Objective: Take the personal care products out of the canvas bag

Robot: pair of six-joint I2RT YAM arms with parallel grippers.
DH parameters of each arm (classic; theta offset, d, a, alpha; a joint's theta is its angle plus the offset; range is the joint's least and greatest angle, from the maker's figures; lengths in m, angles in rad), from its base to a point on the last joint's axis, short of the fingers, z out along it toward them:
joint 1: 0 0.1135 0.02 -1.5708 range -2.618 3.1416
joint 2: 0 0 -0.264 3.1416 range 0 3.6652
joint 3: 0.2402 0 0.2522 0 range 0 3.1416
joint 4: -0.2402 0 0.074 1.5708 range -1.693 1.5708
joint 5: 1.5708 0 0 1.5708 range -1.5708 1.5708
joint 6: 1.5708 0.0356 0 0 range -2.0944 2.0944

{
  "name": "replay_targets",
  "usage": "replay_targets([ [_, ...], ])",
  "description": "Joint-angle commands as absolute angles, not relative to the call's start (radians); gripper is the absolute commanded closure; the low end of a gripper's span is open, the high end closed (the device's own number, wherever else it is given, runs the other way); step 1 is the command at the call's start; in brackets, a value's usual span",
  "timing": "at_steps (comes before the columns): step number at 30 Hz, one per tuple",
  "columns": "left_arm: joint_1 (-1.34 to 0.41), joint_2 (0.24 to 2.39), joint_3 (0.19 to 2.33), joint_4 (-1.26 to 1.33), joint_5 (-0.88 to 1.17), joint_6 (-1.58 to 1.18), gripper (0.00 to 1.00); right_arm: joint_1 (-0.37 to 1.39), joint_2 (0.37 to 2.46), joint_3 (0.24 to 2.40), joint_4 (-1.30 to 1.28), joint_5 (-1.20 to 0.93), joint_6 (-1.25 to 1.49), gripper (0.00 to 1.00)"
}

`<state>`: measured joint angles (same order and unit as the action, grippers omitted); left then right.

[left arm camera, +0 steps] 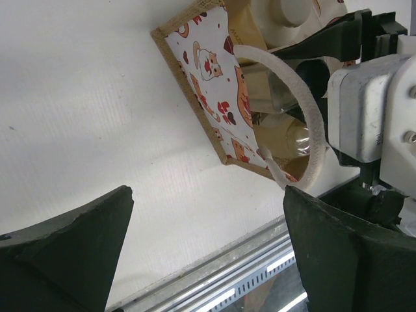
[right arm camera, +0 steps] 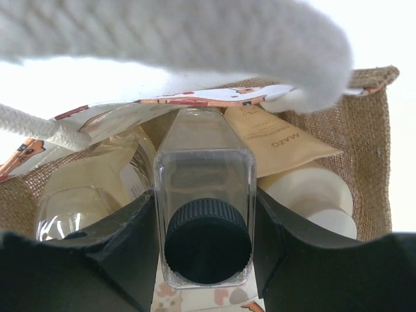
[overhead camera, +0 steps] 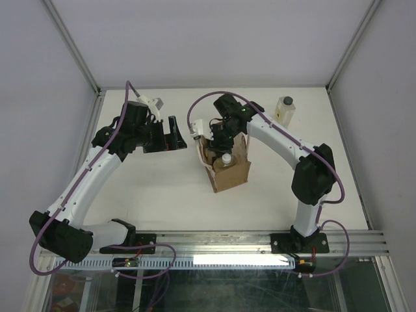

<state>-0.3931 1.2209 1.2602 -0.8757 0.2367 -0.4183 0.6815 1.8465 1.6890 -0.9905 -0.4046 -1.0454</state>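
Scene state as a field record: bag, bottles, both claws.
canvas bag: upright mid-table, cat-print panel toward left arm
right claw: inside the bag, closed on clear black-capped bottle
left claw: open, empty, beside the bag
also in bag: amber bottle with white cap; whitish bottle
already out: second clear bottle, standing at the table's far right
lift status: gripped bottle not yet clear of the bag's rim

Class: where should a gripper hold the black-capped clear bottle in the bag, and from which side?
Pinch the clear bottle across its flat side walls below the black cap, entering through the canvas bag's open top; the cap end faces the opening.
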Motion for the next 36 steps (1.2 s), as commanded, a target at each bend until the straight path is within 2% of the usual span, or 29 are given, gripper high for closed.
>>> replay_targets([
  [1, -0.396, 1.205, 1.291, -0.846, 0.257, -0.417, 0.02, 0.664, 1.709, 1.758, -0.86, -0.474, -0.948, 1.0],
  [11, -0.396, 1.211, 1.274, -0.832, 0.265, -0.415, 0.02, 0.609, 1.628, 1.721, -0.722, -0.496, -0.625, 1.0],
  [23, -0.397, 1.234, 1.272, -0.813, 0.277, -0.417, 0.02, 0.605, 1.574, 1.785, -0.773, -0.289, -0.268, 1.0],
  [30, -0.397, 1.248, 1.27, -0.8, 0.293, -0.421, 0.02, 0.598, 1.595, 1.939, -0.924, -0.142, -0.104, 1.0],
  [36, -0.396, 1.259, 1.269, -0.789, 0.309, -0.43, 0.02, 0.562, 1.565, 2.007, -0.959, -0.121, 0.068, 1.0],
])
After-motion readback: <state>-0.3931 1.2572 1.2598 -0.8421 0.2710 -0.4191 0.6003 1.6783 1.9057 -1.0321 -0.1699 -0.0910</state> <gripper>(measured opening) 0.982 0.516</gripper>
